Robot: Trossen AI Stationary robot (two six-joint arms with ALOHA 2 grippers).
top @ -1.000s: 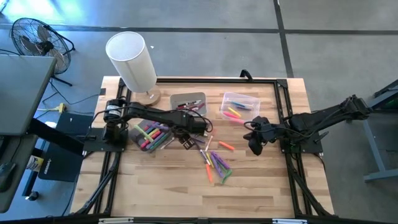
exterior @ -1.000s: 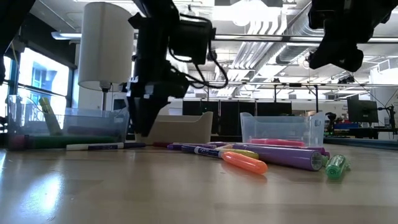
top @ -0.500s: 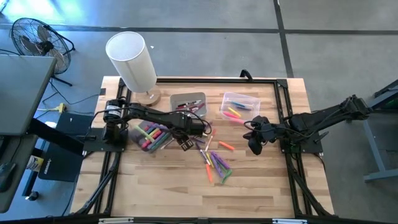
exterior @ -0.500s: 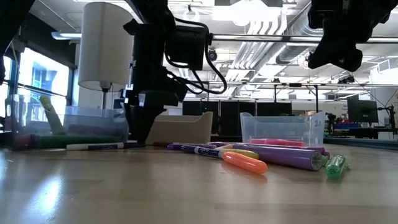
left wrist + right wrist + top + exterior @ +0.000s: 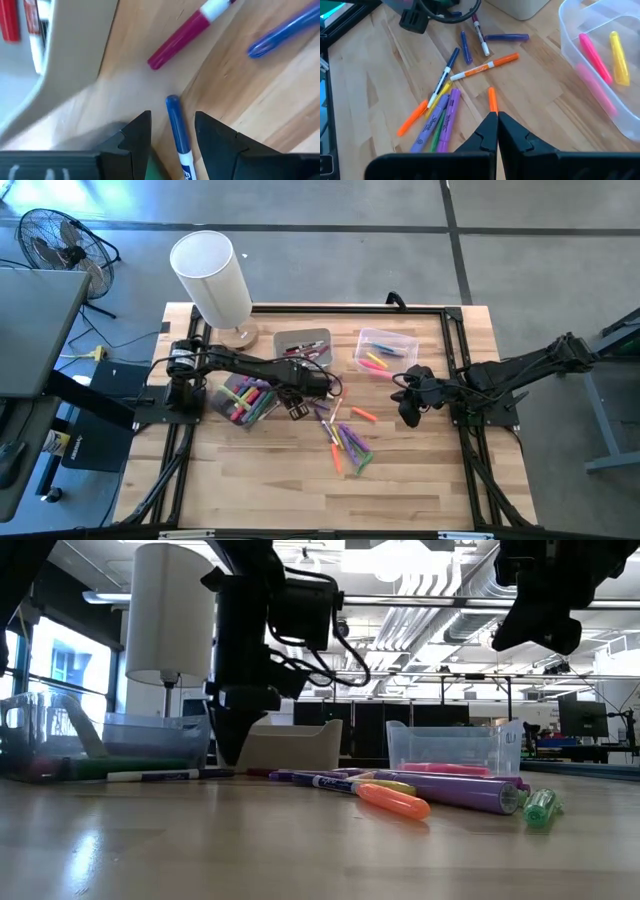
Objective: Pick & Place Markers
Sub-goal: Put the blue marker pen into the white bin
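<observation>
Wooden table [image 5: 260, 480] carries loose markers [image 5: 345, 442], some with legible print, the left gripper [image 5: 172, 131] lowered, fingers parted astride a blue marker [image 5: 176, 131], the right gripper [image 5: 497, 129] raised, closed.

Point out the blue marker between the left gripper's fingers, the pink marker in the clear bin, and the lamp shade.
Blue marker [image 5: 176, 127], left wrist view, mid-barrel.
Pink marker [image 5: 594, 51], right wrist view, middle of its body.
Lamp shade [image 5: 212, 276], high view, side of the white cylinder.

Some lettering on the markers [image 5: 482, 67] is legible in the right wrist view.
</observation>
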